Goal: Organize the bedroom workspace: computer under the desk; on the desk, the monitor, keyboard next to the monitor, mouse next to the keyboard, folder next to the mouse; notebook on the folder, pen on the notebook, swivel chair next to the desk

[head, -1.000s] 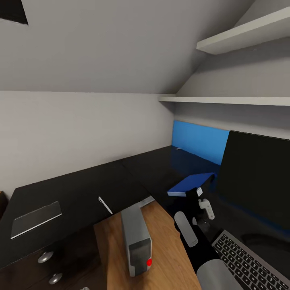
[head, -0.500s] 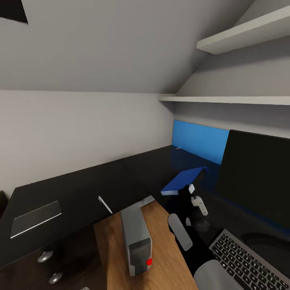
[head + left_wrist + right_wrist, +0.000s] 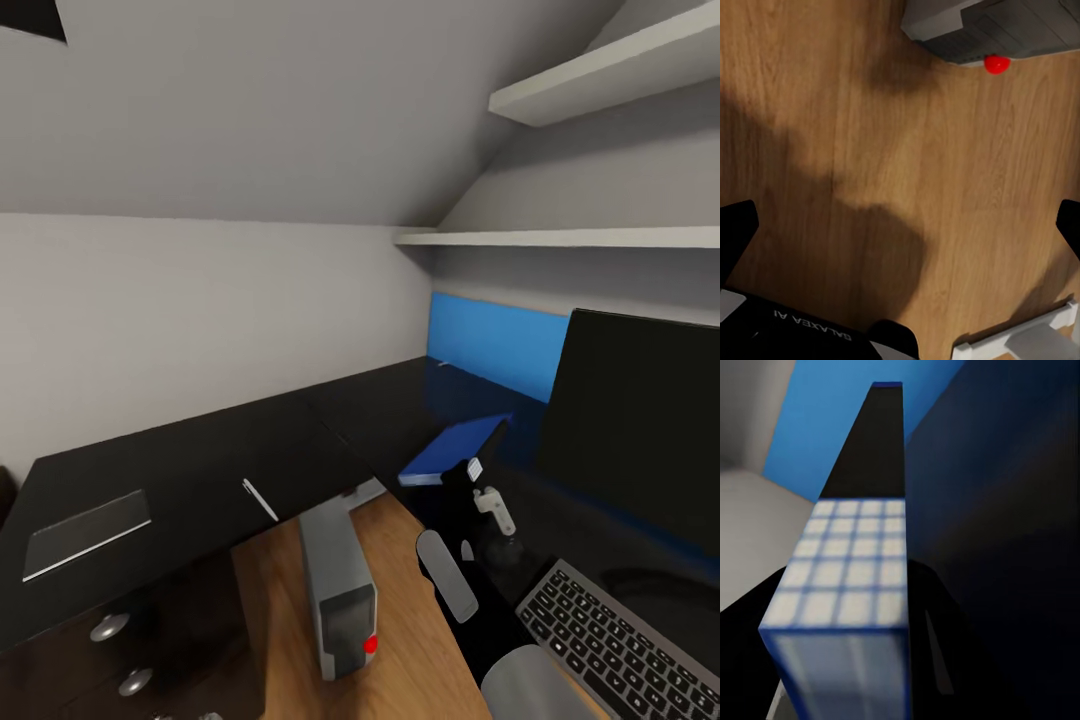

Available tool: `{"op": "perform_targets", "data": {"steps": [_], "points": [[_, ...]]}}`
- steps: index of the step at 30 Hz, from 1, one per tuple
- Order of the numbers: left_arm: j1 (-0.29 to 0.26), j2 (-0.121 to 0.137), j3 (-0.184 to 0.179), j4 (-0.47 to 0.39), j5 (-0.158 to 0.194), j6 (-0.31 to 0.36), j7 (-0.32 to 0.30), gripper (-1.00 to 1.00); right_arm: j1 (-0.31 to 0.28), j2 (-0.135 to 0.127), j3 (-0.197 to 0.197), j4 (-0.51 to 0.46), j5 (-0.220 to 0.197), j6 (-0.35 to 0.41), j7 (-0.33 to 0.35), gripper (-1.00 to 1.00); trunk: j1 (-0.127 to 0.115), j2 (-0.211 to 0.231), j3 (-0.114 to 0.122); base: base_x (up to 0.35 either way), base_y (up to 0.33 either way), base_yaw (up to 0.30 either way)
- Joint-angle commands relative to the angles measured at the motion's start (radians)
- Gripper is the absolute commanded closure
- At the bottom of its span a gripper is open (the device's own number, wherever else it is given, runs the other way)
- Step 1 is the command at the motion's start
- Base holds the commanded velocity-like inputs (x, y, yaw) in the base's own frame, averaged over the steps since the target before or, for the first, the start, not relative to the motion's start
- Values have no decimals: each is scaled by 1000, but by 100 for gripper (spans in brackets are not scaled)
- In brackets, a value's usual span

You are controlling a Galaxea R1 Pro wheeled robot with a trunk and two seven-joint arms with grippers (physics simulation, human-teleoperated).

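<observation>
My right gripper (image 3: 470, 470) is shut on the near end of the blue folder (image 3: 452, 448), which hangs tilted just above the black desk (image 3: 200, 470); the folder (image 3: 855, 570) looms close in the right wrist view. To its right stand the monitor (image 3: 640, 430) and the keyboard (image 3: 620, 640). At the desk's left end lies the dark grey notebook (image 3: 85, 520), with the pen (image 3: 260, 500) near the inner edge. The computer (image 3: 337, 585) stands on the wood floor in the desk's nook. My left gripper (image 3: 900, 225) hangs open over the floor near the computer (image 3: 997, 30). The mouse and swivel chair are out of view.
A blue back panel (image 3: 495, 345) runs behind the desk. White shelves (image 3: 600, 80) jut from the wall at the upper right under a sloped ceiling. Dark drawers with round knobs (image 3: 110, 628) sit under the desk's left end. A white desk leg (image 3: 1020, 341) is near my left gripper.
My right gripper has carried the folder a little to the left, away from the monitor, mostly in the first half second. The head view has tilted slightly. Notebook, pen and computer stay put.
</observation>
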Motion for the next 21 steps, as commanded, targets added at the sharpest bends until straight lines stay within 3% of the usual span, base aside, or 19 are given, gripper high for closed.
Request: {"op": "perform_targets", "data": {"steps": [1, 6, 21], "points": [[0, 1, -2, -3, 11, 1, 9, -100, -1, 0, 2, -1, -1, -2, -4, 100, 4, -8, -4, 0, 0, 0], [0, 0, -2, -3, 11, 1, 9, -100, -1, 0, 2, -1, 0, -3, -4, 100, 23, -43, -20, 0, 0, 0], [0, 1, -2, -3, 11, 2, 9, -100, -1, 0, 1, -1, 1, -1, -4, 100, 38, -71, -32, 0, 0, 0]]}}
